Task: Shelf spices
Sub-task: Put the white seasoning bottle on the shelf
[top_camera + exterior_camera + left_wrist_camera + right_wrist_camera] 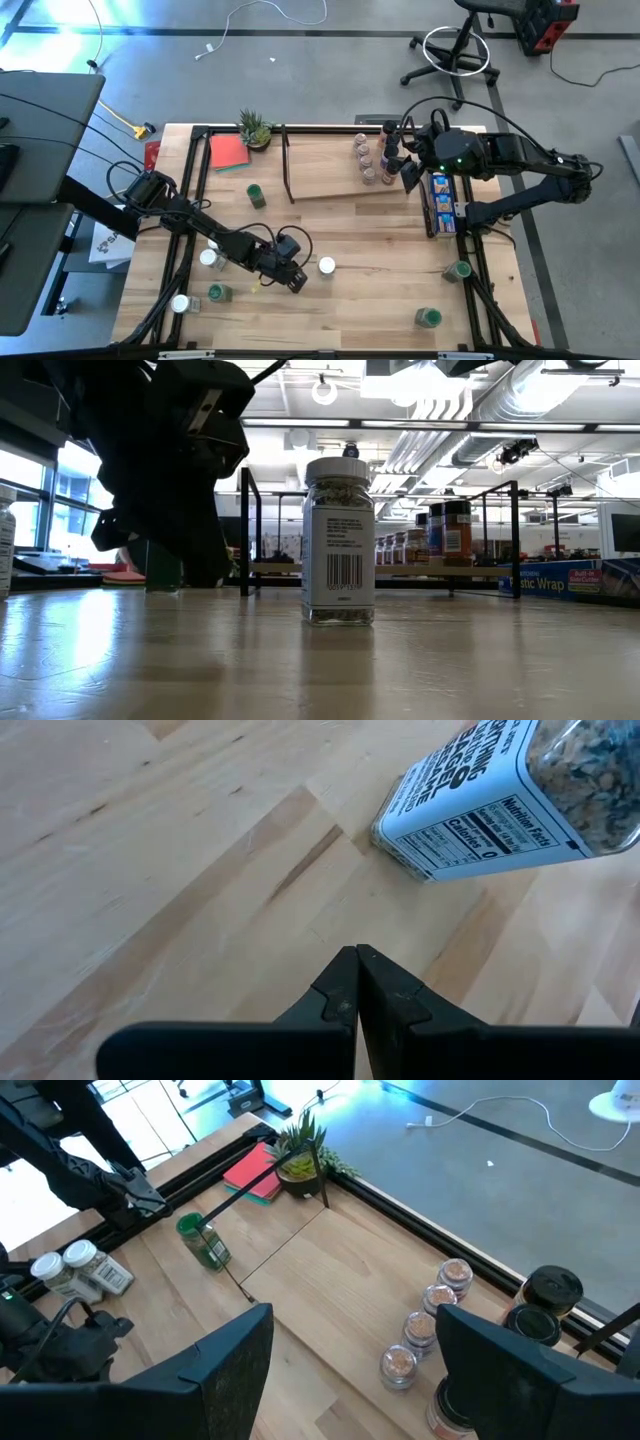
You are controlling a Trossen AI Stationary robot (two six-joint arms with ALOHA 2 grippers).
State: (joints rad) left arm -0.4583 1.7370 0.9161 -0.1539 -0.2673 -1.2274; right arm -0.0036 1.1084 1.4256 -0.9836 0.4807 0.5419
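Note:
A clear spice jar with a white top (327, 266) stands upright on its base on the table (380, 290), a barcode label facing the low view (338, 540). My left gripper (296, 282) is shut just left of it, slanting down with nothing between its fingers. In the left wrist view its tips (357, 958) hover over bare wood short of the jar (500, 800). The shelf (330, 170) holds several jars at its right end (420, 1325). My right gripper (355, 1370) hangs open above that end (410, 172).
Loose jars stand around the table: white-topped ones at the near left (208, 258), green-topped ones (256, 195) (458, 270) (430, 317). A long blue box (440, 200) lies right of the shelf. A potted plant (255, 128) and a red pad (230, 152) sit at the far left.

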